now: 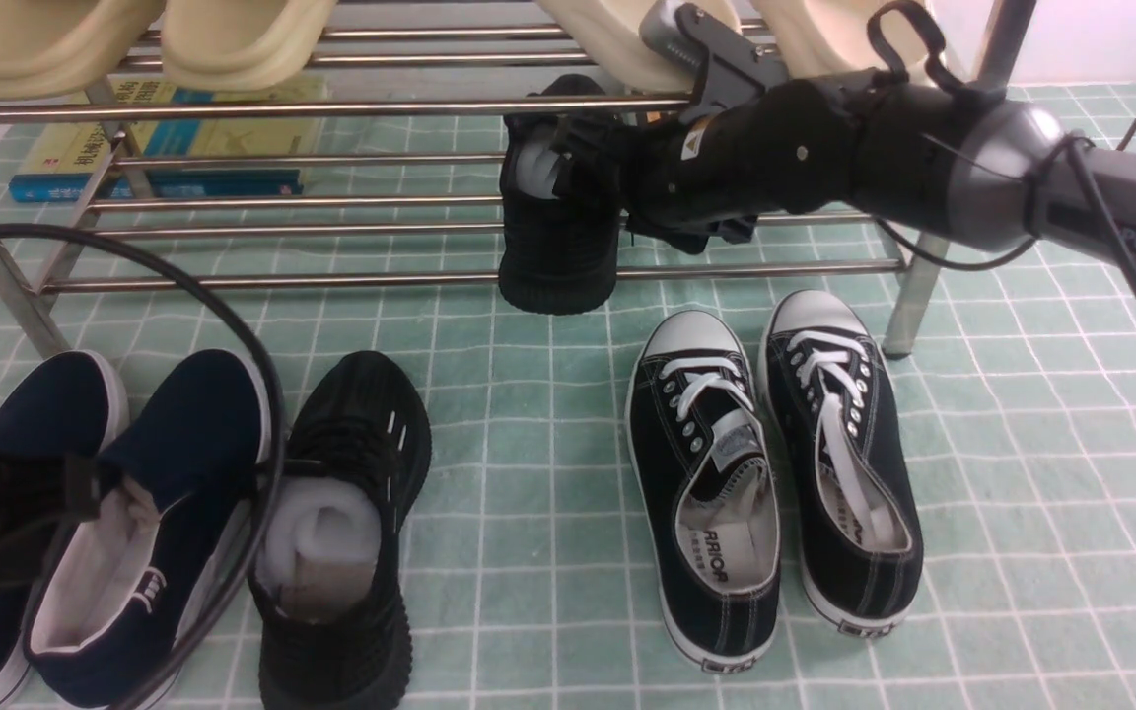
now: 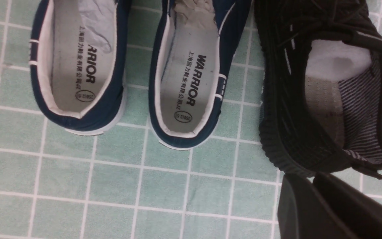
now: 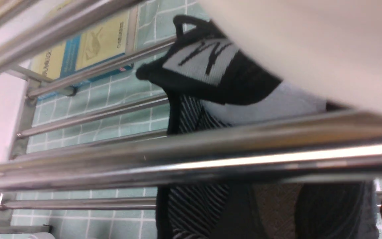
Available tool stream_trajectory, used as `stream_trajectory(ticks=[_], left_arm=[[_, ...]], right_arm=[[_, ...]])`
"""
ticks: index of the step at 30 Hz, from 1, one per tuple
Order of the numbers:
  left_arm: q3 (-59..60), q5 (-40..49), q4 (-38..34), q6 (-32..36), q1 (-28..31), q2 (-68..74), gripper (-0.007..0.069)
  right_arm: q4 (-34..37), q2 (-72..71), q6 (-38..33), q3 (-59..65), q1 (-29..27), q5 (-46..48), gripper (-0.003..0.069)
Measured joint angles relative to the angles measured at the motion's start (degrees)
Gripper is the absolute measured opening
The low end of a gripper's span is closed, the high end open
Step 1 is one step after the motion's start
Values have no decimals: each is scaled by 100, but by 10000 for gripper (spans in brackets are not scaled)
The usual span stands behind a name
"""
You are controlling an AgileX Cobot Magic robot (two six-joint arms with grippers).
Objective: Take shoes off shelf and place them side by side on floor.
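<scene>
On the mint-green gridded floor [image 1: 1022, 513], a pair of navy slip-ons [image 1: 174, 444] is seen at far left, partly hidden by the left gripper [image 2: 307, 182]. Its dark fingers are held just beside a sneaker heel, and the jaws are shut. Right of the slip-ons, one black knit sneaker [image 1: 341, 532] is set on the floor, with white stuffing inside. Behind it a chrome shelf [image 1: 331, 279] is stood. The second black knit sneaker [image 1: 558, 247] is found on the lower tier, its near end hung over the front rail. The right gripper [image 1: 583, 158] is placed at that sneaker's opening; its jaws' state cannot be told. At right, black canvas sneakers [image 1: 775, 463] are laid side by side.
</scene>
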Motion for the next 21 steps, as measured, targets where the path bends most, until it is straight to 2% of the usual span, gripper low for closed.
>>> stream_trajectory(ticks=[4,7,8,9,10,12,16,20,21], left_arm=[[0,0,45,0,0,0,84],[0,0,51,0,0,0,89],[0,0,53,0,0,0,90],[0,0,58,0,0,0,90],[0,0,58,0,0,0,92],[0,0,64,0,0,0,95],[0,0,154,0,0,0,99],[0,5,287,0,0,0,107],[0,5,287,0,0,0,107]], right_arm=[[-103,24,0,-6,0,11,420],[-152,12,-49,-11,0,67,185],[-152,-1,-101,-11,0,98,121],[-152,-9,-110,-11,0,107,106],[-152,-67,-203,-11,0,197,31],[-172,-187,-309,-11,0,427,6],[-192,-536,-481,1,0,1191,6],[-134,-1197,-741,1,0,2343,6],[-129,-1225,-741,1,0,2343,6]])
